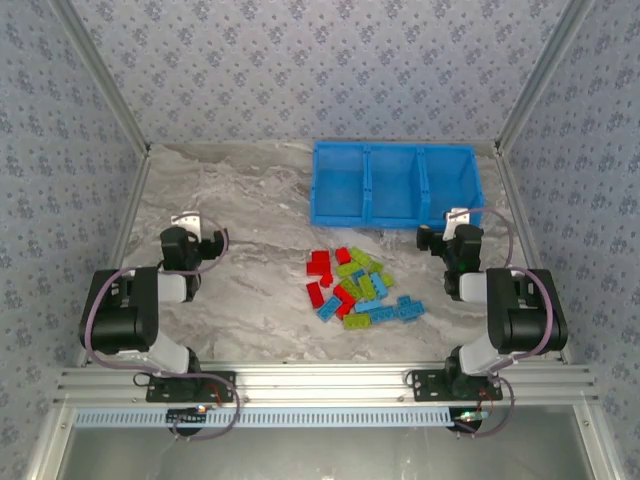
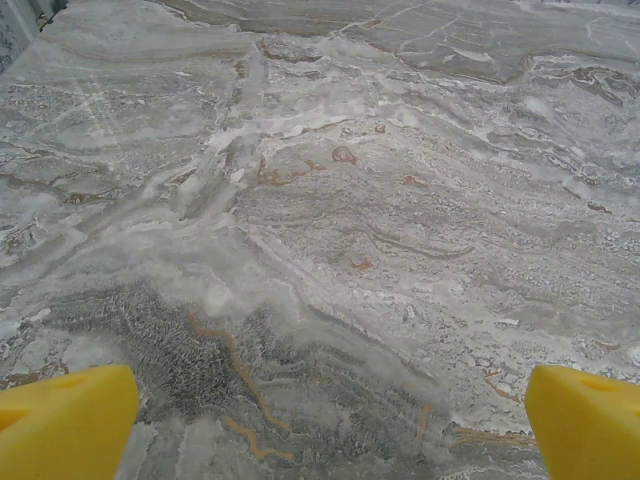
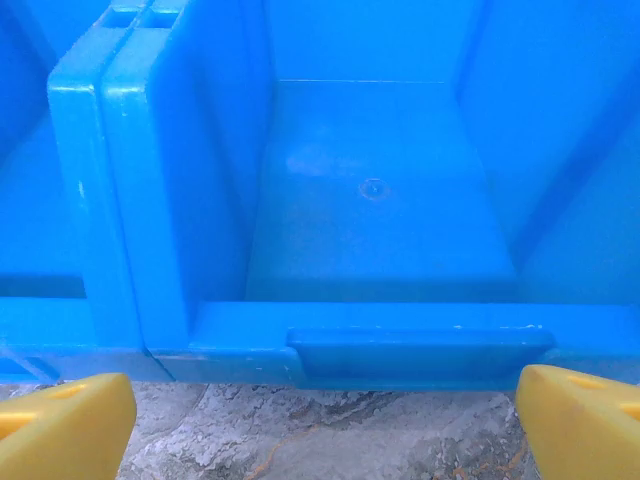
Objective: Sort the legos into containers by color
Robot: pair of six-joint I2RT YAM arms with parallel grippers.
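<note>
Yellow fingertips spread wide — left gripper and right gripper both empty. Jumbled legos, seven o'clock of the containers, risk a two-colour grab.

The top view looked down on the bin from afar. The right wrist view faced its right compartment closely.

I see legos in red, lime green and light blue; the bin is bright blue throughout. The table is grey-white marble — darker veins, thin rusty streaks. Walls carry a pale grey-blue floral print. Fingers are yellow, arms white and black.
</note>
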